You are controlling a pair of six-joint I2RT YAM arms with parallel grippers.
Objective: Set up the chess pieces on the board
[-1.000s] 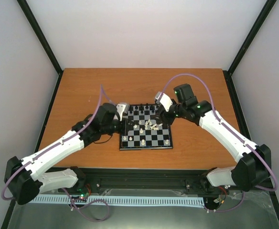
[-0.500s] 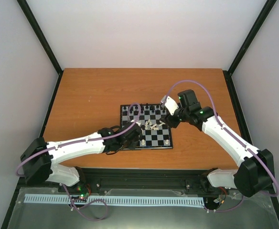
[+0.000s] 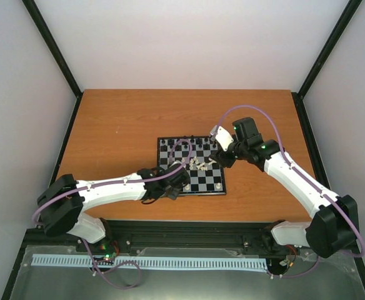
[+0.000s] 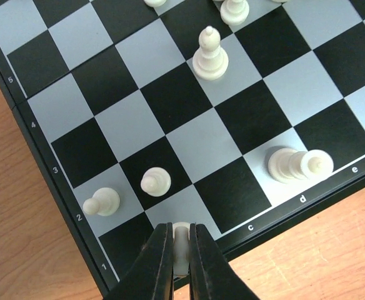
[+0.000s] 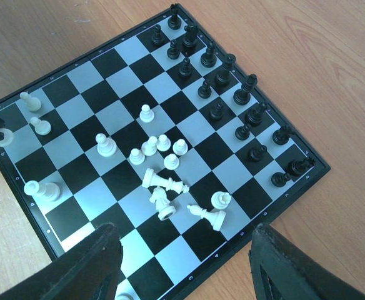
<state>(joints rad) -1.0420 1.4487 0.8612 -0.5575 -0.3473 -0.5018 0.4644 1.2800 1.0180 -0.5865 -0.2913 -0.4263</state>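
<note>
The board [image 3: 202,182] lies mid-table. My left gripper [image 3: 174,186] is at its near left corner, shut on a cream-white piece [image 4: 180,245] low over the first-row b square. Two white pawns [image 4: 101,201] stand just ahead of it, and a bigger white piece [image 4: 293,164] stands on the d square. My right gripper [image 3: 223,156] hovers open and empty above the board's right side [image 5: 182,262]. Black pieces [image 5: 225,69] stand in two rows along the far side. A knot of white pawns [image 5: 157,147] and toppled white pieces [image 5: 164,181] lie mid-board.
The board sits on a brown wooden table [image 3: 120,125] inside pale walls with black corner posts. The left arm [image 3: 107,190] lies low along the table's near edge. A purple cable [image 3: 251,112] arcs over the right arm.
My left arm has swung from the board's left side down to its near left corner. My right gripper has drawn back a little to the right, then stayed still.
</note>
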